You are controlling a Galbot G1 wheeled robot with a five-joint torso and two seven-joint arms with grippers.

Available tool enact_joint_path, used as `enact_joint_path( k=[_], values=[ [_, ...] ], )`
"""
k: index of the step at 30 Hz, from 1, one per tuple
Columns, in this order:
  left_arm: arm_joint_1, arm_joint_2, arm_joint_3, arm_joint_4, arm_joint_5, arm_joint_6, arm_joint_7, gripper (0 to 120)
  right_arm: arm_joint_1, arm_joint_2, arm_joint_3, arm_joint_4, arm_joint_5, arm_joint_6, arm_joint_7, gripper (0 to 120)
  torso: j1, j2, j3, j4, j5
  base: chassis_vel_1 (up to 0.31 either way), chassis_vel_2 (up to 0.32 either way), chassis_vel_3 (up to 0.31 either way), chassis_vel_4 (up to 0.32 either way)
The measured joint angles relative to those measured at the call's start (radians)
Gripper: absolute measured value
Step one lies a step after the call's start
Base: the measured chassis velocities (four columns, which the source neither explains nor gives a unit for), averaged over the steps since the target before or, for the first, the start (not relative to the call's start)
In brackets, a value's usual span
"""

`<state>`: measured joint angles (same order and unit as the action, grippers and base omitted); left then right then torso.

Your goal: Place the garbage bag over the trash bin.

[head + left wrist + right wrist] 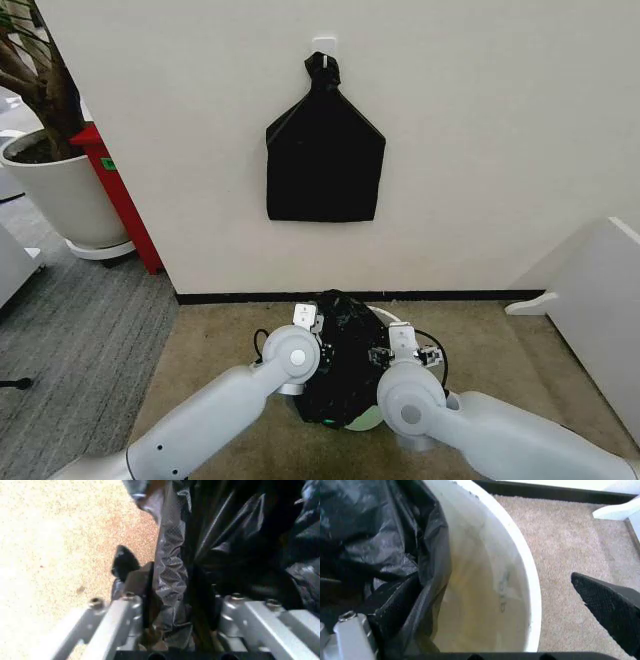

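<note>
2 grippers at bin: left gripper (307, 318) at 9 o'clock, jaws clamping garbage bag (343, 350); right gripper (392, 345) at 3 o'clock, jaws spread wide astride trash bin (520, 573) rim.

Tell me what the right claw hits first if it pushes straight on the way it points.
Probably the trash bin: the right claw is open astride its rim, one finger inside against the garbage bag, so the rim comes first. Depth is unclear.

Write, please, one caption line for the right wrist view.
Right gripper open astride the trash bin rim, garbage bag bunched against its inner finger.
</note>
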<state>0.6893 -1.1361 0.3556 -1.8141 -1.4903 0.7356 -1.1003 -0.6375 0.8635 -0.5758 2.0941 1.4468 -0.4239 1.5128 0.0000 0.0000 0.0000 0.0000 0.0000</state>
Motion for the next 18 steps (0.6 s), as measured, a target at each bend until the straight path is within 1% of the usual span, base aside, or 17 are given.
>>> enact_joint_path(
  k=[3,5,9,14,17,18],
  values=[
    [0.003,-0.001,-0.002,-0.001,-0.001,0.0,-0.006,17,0.0,-0.01,0.009,0.016,0.003,0.0,-0.003,100,0.0,0.0,0.0,0.0,0.0001,0.0,0.0,0.0,0.0],
    [0.005,-0.002,-0.003,-0.003,-0.003,-0.002,-0.01,6,0.001,-0.023,0.02,0.034,0.003,0.0,-0.008,100,0.0,0.0,0.0,0.0,0.0,0.0,0.0,0.0,0.0],
    [0.006,-0.002,-0.006,-0.01,-0.006,-0.013,-0.011,2,0.004,-0.043,0.042,0.062,0.006,0.0,-0.018,100,0.0,0.0,0.0,-0.0002,-0.0004,0.0,0.0,0.0,0.0],
    [0.006,0.001,-0.011,-0.019,-0.006,-0.031,-0.012,2,0.015,-0.07,0.07,0.115,0.033,0.0,-0.028,100,0.0,0.0,0.0,-0.0001,-0.0001,0.0,0.0,0.0,0.0],
    [0.006,0.002,-0.019,-0.031,-0.006,-0.06,-0.018,2,0.018,-0.093,0.104,0.165,0.049,0.001,-0.043,100,0.0,0.0,0.0,0.0001,0.0004,0.0,0.0,0.0,0.0],
    [0.007,0.005,-0.032,-0.042,-0.009,-0.076,-0.017,2,0.014,-0.112,0.133,0.196,0.047,-0.004,-0.067,100,0.0,0.0,0.0,0.0,0.0003,0.0,0.0,0.0,0.0]
  ],
)
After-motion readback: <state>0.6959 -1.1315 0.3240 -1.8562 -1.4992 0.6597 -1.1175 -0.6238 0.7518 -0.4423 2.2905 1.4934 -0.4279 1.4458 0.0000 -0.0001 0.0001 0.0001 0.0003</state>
